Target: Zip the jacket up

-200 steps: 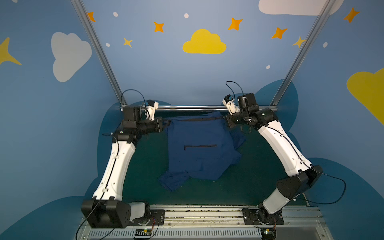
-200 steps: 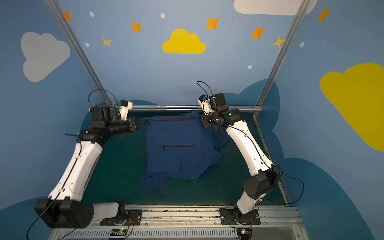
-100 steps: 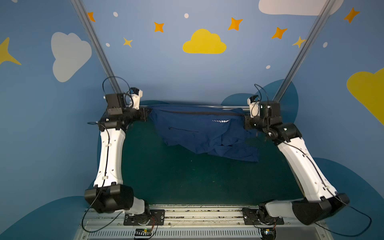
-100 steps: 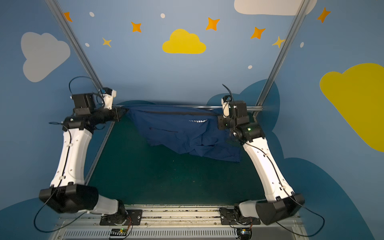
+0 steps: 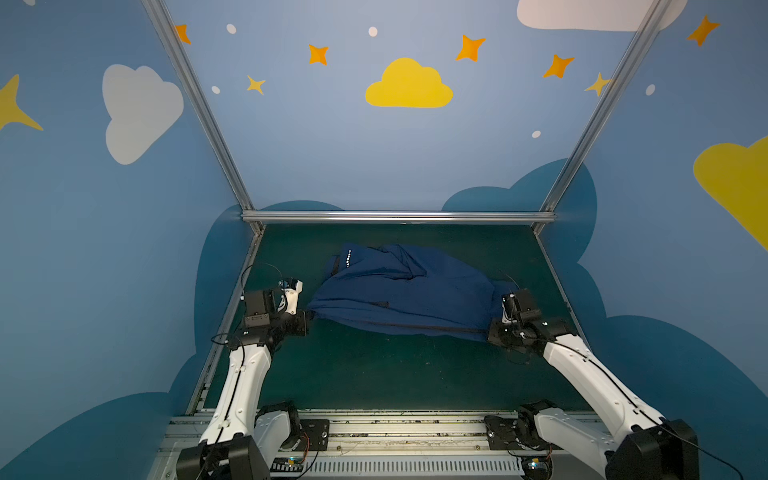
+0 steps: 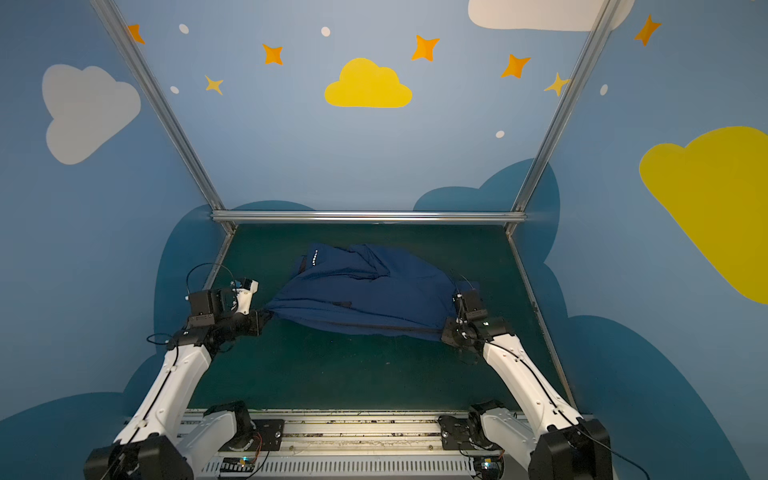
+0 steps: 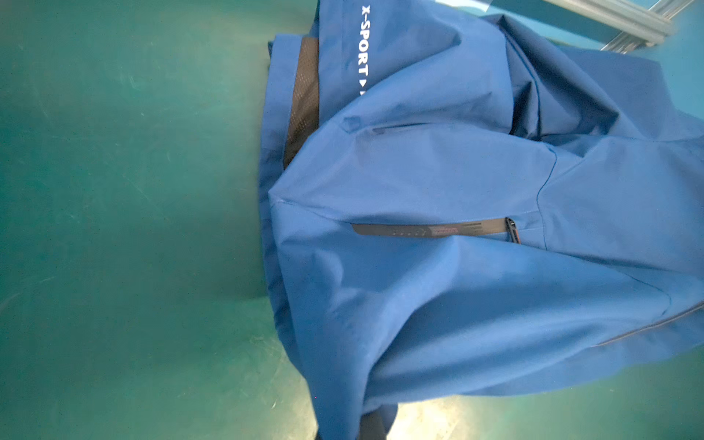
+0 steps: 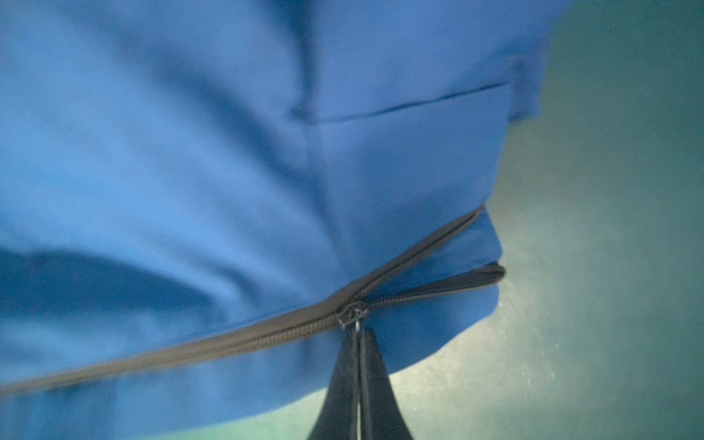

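Navy fabric of the jacket (image 5: 399, 291) is lying crumpled on the green mat (image 5: 374, 374), its near edge stretching taut between the two arms in both top views. The left gripper (image 5: 309, 319) is clamping fully closed on one end of that edge, while the right gripper (image 8: 359, 339) is pinching shut on what appears, in the blurred wrist view, to be the pull of the slider (image 8: 352, 313). Beyond the slider the zipper tapes (image 8: 438, 286) are parting.

The jacket (image 8: 228, 152) is blurred; the right tool (image 8: 359, 343) seems cut off at the edge.
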Available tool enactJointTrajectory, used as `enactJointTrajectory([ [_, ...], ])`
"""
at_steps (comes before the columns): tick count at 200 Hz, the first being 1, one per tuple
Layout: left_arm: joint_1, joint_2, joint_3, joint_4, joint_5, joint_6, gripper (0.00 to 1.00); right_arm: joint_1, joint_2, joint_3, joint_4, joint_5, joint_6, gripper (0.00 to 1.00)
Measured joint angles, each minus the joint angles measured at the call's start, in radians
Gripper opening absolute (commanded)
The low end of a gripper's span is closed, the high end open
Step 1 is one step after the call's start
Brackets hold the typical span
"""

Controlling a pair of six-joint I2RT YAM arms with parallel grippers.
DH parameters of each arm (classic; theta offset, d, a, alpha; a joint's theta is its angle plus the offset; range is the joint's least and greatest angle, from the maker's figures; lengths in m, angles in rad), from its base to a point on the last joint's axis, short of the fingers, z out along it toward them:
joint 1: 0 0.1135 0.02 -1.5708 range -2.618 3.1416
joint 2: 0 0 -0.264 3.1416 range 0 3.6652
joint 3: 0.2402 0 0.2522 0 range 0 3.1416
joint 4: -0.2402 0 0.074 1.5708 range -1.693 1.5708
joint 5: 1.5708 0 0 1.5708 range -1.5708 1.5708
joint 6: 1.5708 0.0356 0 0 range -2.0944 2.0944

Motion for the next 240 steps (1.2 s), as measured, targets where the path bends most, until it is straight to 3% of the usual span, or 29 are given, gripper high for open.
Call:
enactJointTrajectory([
  [105, -0.004, 0.001, -0.056, 0.016, -0.050, 0.064, 0.03, -0.128, 0.006, -0.090, 0.050, 0.103, 0.151, 0.00],
  [113, -0.005, -0.004, -0.056, 0.015, -0.048, 0.067, 0.15, -0.131, 0.006, -0.093, 0.049, 0.104, 0.157, 0.23],
  [123, -0.005, -0.014, -0.056, 0.018, -0.062, 0.069, 0.52, -0.135, 0.005, -0.093, 0.042, 0.140, 0.168, 0.57],
  [128, -0.002, -0.022, -0.056, 0.024, -0.079, 0.067, 0.66, -0.142, 0.003, -0.094, 0.036, 0.166, 0.169, 0.87],
  [129, 0.000, -0.025, -0.056, 0.025, -0.082, 0.066, 0.73, -0.144, 0.001, -0.094, 0.034, 0.176, 0.172, 0.92],
  [133, 0.005, -0.033, -0.056, 0.032, -0.095, 0.067, 0.90, -0.150, -0.001, -0.095, 0.029, 0.194, 0.172, 0.98],
  [140, 0.012, -0.051, -0.057, 0.046, -0.120, 0.066, 0.99, -0.159, -0.018, -0.097, 0.018, 0.237, 0.179, 0.99],
  [169, 0.016, -0.180, -0.102, 0.136, -0.227, 0.031, 0.99, -0.166, -0.145, -0.100, -0.001, 0.371, 0.166, 0.99],
  [199, 0.016, -0.303, -0.182, 0.263, -0.312, -0.039, 0.99, -0.166, -0.196, -0.100, 0.093, 0.459, 0.037, 0.99],
  [216, 0.016, -0.307, -0.202, 0.339, -0.321, -0.085, 0.99, -0.166, -0.189, -0.113, 0.223, 0.467, -0.084, 0.99],
  [240, 0.010, -0.240, -0.221, 0.473, -0.275, -0.159, 0.99, -0.163, -0.192, -0.227, 0.549, 0.391, -0.269, 0.99],
])
